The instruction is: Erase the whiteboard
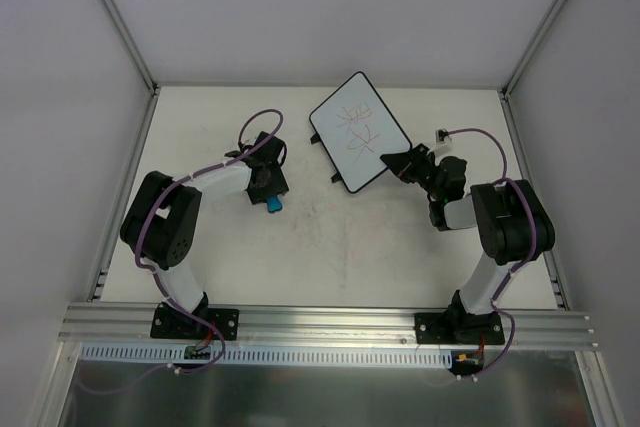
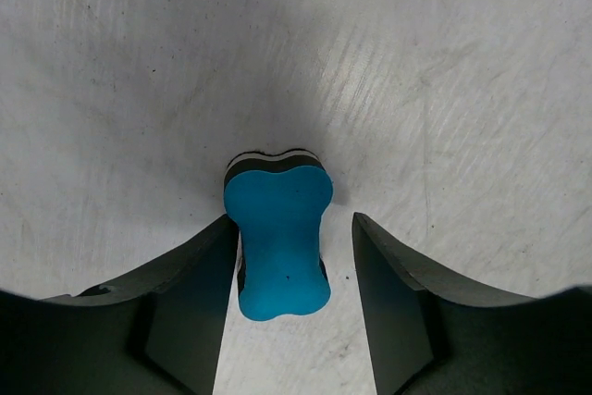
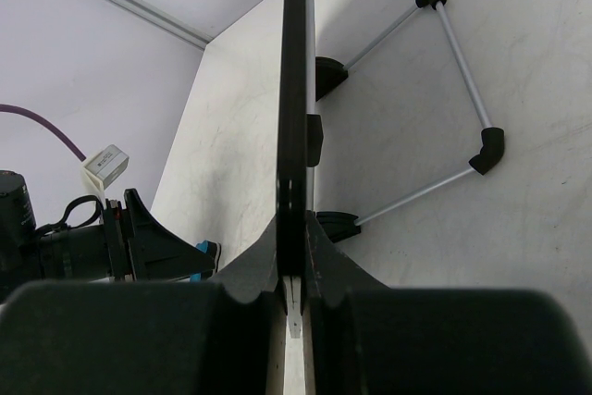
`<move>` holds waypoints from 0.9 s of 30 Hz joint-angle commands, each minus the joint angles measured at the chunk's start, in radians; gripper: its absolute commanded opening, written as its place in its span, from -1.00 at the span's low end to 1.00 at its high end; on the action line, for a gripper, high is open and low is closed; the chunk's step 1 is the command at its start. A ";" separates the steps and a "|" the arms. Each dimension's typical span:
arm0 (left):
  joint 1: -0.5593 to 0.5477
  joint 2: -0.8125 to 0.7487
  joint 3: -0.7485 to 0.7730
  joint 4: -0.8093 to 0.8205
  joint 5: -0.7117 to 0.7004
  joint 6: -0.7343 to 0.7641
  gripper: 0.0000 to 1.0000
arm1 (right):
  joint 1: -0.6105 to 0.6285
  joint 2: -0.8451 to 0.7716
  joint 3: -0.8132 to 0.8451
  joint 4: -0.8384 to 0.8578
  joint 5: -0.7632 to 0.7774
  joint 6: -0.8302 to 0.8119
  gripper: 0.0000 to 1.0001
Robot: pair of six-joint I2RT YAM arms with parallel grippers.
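Inside a white-walled enclosure (image 1: 320,7), on a scuffed pale bench (image 1: 330,247), the left claw (image 2: 291,224) stands narrowed astride a small blue bone-shaped foam eraser (image 2: 276,256), with a gap on one side and no grip yet. The right claw (image 3: 296,261) is clamped on the edge of the black-framed white rectangular whiteboard (image 1: 345,112), slightly right of centre, its red scribbles (image 1: 360,137) unwiped. Pickup appears to be the step in hand; next comes closing fully, then carrying the eraser to the board.
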 commanded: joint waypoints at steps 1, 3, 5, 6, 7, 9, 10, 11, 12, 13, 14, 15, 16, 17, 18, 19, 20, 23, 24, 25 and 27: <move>-0.007 0.002 0.027 -0.021 0.006 0.017 0.04 | -0.001 -0.010 0.033 0.025 0.008 -0.005 -1.00; -0.009 0.001 0.027 -0.021 0.005 0.020 0.03 | -0.003 -0.008 0.032 0.025 0.008 -0.005 -1.00; -0.007 0.002 0.028 -0.021 0.006 0.026 -0.20 | -0.003 -0.008 0.030 0.025 0.008 -0.005 -1.00; -0.007 0.004 0.028 -0.021 0.006 0.029 -0.28 | -0.003 -0.010 0.032 0.025 0.008 -0.003 -0.99; -0.009 -0.001 0.027 -0.021 0.006 0.029 -0.35 | -0.001 -0.007 0.032 0.025 0.008 -0.005 -1.00; -0.009 -0.005 0.025 -0.021 0.003 0.028 -0.35 | -0.001 -0.006 0.033 0.025 0.007 -0.005 -1.00; -0.007 -0.009 0.025 -0.021 0.003 0.028 -0.42 | -0.001 -0.003 0.035 0.025 0.007 -0.003 -0.99; -0.009 -0.010 0.025 -0.020 0.000 0.028 -0.44 | -0.001 -0.003 0.035 0.025 0.007 -0.005 -1.00; -0.009 -0.012 0.025 -0.021 0.003 0.026 -0.44 | -0.001 -0.003 0.035 0.025 0.007 -0.003 -1.00; -0.007 -0.018 0.023 -0.021 0.002 0.026 -0.44 | -0.001 -0.003 0.035 0.025 0.007 -0.003 -0.99; -0.009 -0.019 0.025 -0.020 0.005 0.026 -0.56 | -0.001 -0.003 0.035 0.025 0.007 -0.003 -1.00; -0.009 -0.024 0.025 -0.020 0.011 0.028 -0.61 | -0.001 -0.005 0.035 0.025 0.007 -0.003 -1.00; -0.009 -0.035 0.026 -0.018 0.014 0.029 -0.62 | -0.001 -0.003 0.035 0.025 0.007 -0.003 -1.00; -0.009 -0.042 0.028 -0.017 0.014 0.031 -0.62 | -0.001 -0.003 0.035 0.025 0.007 -0.005 -1.00; -0.009 -0.050 0.030 -0.013 0.014 0.043 -0.62 | -0.001 -0.003 0.035 0.025 0.007 -0.005 -1.00; -0.009 -0.070 0.031 0.000 0.015 0.055 -0.63 | -0.001 -0.003 0.035 0.025 0.007 -0.006 -1.00; -0.009 -0.082 0.030 0.011 0.014 0.069 -0.65 | -0.001 -0.003 0.035 0.025 0.007 -0.005 -1.00; -0.007 -0.124 0.027 0.055 0.014 0.135 -0.61 | 0.000 -0.003 0.035 0.025 0.007 -0.008 -1.00; -0.007 -0.133 0.027 0.065 0.012 0.163 -0.61 | 0.000 -0.002 0.035 0.025 0.005 -0.008 -1.00; -0.009 -0.148 0.030 0.075 0.012 0.174 -0.62 | 0.002 -0.002 0.035 0.025 0.007 -0.008 -1.00; -0.007 -0.156 0.043 0.111 0.031 0.215 -0.69 | 0.002 -0.002 0.035 0.025 0.007 -0.012 -1.00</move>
